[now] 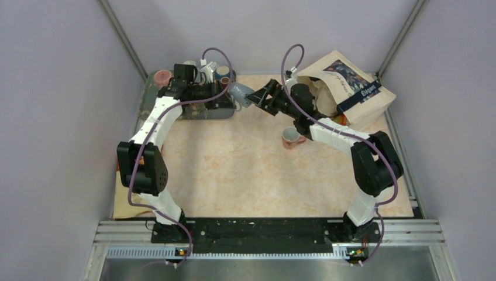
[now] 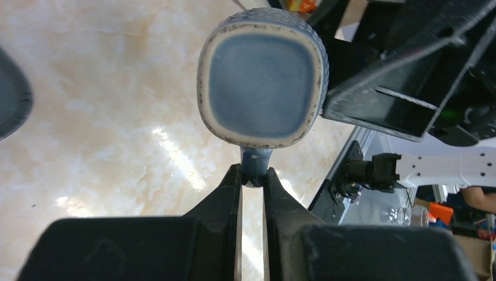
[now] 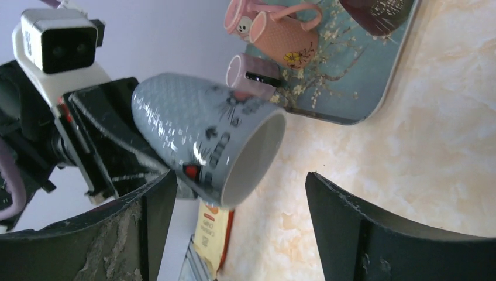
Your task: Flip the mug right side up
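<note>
A blue-grey mug hangs above the table just right of the tray, tilted on its side with its mouth towards my right gripper. My left gripper is shut on the mug's handle, and the left wrist view shows the mug's square-ish base. In the right wrist view the mug shows its patterned side and open mouth, with the left gripper behind it. My right gripper is open, its jaws wide apart on either side of the mug's mouth and not touching it. In the top view the right gripper sits just right of the mug.
A blue-green tray at the back left holds several mugs, pink ones among them. A pink mug stands on the table under the right arm. A paper bag lies at the back right.
</note>
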`<state>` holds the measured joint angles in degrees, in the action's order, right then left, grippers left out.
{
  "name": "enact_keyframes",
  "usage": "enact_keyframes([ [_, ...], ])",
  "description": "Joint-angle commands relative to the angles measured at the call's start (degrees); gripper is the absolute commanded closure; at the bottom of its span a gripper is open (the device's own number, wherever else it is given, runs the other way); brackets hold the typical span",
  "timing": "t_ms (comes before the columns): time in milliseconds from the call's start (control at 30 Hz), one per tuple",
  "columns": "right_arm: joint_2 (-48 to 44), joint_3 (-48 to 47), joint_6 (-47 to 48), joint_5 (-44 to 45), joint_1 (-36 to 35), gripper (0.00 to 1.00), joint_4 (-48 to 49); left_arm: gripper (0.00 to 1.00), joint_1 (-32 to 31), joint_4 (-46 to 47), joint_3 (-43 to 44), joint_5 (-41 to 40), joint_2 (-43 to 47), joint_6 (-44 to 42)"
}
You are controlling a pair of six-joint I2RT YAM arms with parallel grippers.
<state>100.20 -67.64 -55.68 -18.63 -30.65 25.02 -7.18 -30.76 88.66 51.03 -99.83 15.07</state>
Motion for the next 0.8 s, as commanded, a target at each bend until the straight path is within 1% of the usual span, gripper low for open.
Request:
enact_keyframes([
  [0,-0.14,-2.81,-2.54,0.6,-0.92,0.23,6.42,1.0,-2.77,3.84,-0.99,4.16,4.41,0.32],
  [100,-1.11,-0.98,-3.49,0.46,-0.96,0.35,11.55,1.0,-4.15,3.69,-1.51,4.57,4.42,0.29],
  [133,-1.74,-0.4,-3.63,0.67,-0.95,0.39,12.48,1.0,-4.4,3.77,-1.68,4.51,4.35,0.33],
  [233,-3.84,0.44,-2.75,1.35,-0.95,0.47,13.12,1.0,-4.66,4.03,-2.15,4.09,3.95,0.22],
  [300,-4.02,0.72,-2.71,0.89,-0.92,0.55,14.39,1.0,-5.0,3.98,-2.25,4.23,3.67,0.07],
  [333,-3.68,0.9,-3.65,0.17,-0.94,0.61,16.12,1.0,-5.28,3.99,-2.18,4.5,3.4,0.05],
  [367,-3.23,0.92,-4.39,-0.88,-0.9,0.64,18.01,1.0,-5.58,4.07,-2.16,4.76,3.37,0.05],
  [400,-2.62,0.93,-5.64,-1.85,-1.0,0.71,20.05,1.0,-5.91,4.37,-2.25,5.18,3.27,0.05],
  [433,-2.1,0.8,-6.6,-2.82,-0.98,0.83,21.65,1.0,-6.07,4.66,-2.42,5.82,3.06,0.16],
  [467,-1.96,0.71,-6.73,-3.22,-0.97,1.0,22.18,1.0,-6.09,5.1,-2.52,6.59,2.91,0.36],
  [533,-2.92,0.25,-3.1,-2.4,-0.91,1.0,18.69,0.98,-5.74,3.65,-1.89,7.19,2.51,-1.08],
  [567,-4.05,-0.22,-0.13,-1.15,-0.95,1.0,15.19,0.82,-5.15,1.25,-1.12,6.87,2.25,-2.91],
  [600,-5.28,-0.83,3.8,0.37,-0.9,1.0,9.51,0.56,-4.41,-1.38,-0.41,5.76,2.09,-5.11],
  [633,-6.37,-1.47,8.05,2.08,-0.92,1.0,5.39,0.38,-3.35,-3.51,-0.07,4.91,2.05,-7.12],
  [700,-8.1,-3.2,15.75,5.29,-0.91,1.0,-3.35,0.14,-1.01,-6.75,-0.06,2.85,2.48,-11.25],
  [733,-8.59,-4.3,18.98,6.87,-0.97,1.0,-6.97,0.05,0.22,-8.51,0.04,1.65,2.73,-13.52],
  [767,-8.68,-5.47,22.28,7.82,-1.03,1.0,-10.87,0.02,1.22,-10.49,0.45,0.3,2.86,-16.27],
])
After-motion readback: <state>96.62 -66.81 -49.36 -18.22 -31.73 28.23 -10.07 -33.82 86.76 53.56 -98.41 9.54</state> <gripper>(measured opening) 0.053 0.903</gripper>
